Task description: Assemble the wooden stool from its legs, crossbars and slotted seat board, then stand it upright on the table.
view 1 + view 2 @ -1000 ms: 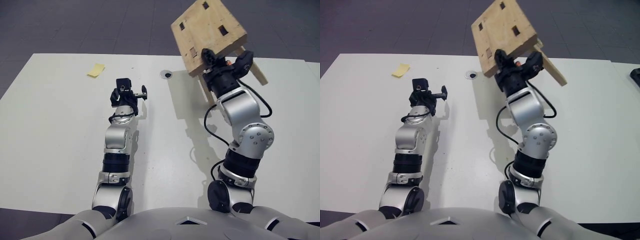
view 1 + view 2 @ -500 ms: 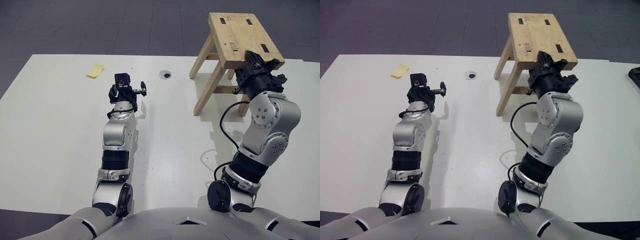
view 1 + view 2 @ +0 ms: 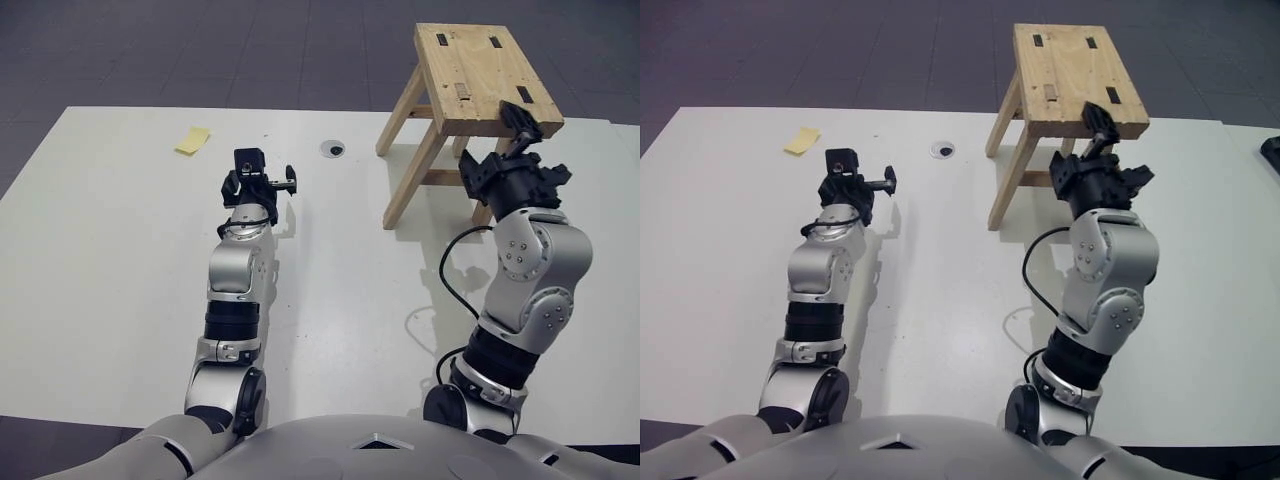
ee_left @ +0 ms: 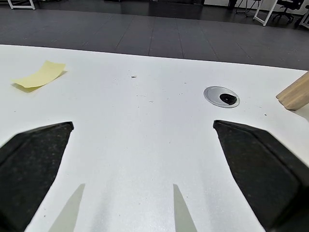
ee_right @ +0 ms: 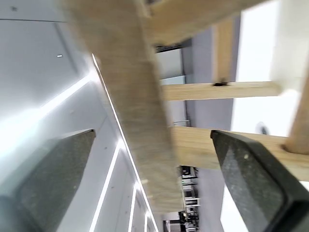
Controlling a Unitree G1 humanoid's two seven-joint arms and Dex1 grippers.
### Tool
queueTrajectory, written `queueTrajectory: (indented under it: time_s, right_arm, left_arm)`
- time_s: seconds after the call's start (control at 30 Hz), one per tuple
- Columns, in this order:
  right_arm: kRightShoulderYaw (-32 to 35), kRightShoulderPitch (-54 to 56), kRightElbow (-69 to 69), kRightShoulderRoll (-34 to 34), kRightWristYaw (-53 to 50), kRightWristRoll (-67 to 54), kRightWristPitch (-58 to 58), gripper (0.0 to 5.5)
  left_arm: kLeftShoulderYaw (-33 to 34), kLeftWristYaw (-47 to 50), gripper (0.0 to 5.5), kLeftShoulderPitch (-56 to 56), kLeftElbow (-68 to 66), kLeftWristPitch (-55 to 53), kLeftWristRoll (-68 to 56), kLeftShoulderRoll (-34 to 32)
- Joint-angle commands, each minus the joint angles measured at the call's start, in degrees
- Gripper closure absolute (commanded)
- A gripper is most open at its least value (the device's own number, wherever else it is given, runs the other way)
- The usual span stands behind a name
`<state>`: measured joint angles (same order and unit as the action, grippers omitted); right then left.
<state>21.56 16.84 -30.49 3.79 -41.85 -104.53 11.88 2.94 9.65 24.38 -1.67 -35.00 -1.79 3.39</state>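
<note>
1. A yellow note (image 3: 192, 140) lies on the table (image 3: 120, 300), far left of the stool (image 3: 480, 70).
2. The left gripper (image 3: 260, 183) sits well left of the stool, jaws spread wide and empty.
3. The stool stands assembled and upright at the table's far edge.
4. The right gripper (image 3: 515, 140) is at the stool's near seat edge, jaws spread either side and not pinching. This looks like the letting-go step. Next it should back away without tipping the stool.

Left arm stretched forward, low; left gripper (image 3: 262, 182) fingers wide apart. Right arm bent upward; right gripper (image 3: 510, 145) fingers spread.
</note>
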Motion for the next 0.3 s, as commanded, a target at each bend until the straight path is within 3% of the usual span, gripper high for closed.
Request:
queueTrajectory:
  time_s: [0.03, 0.1, 0.3]
  right_arm:
    - [0.56, -0.85, -2.64, -5.87, 3.67, -6.23, 3.51, 0.38]
    - [1.29, -1.82, -0.82, -9.06, 3.07, -7.94, 5.59, 0.11]
    - [4.02, -2.64, 3.91, -19.81, 1.37, -8.44, 12.77, 0.11]
  left_arm:
    - [0.34, 0.49, 0.1, -1.19, 0.55, -0.25, 0.42, 0.03]
    - [0.59, 0.59, 0.1, -1.44, 0.87, -0.22, 0.3, -0.02]
    - [2.05, 0.89, 0.1, -2.5, 3.3, -0.75, 0.09, -0.59]
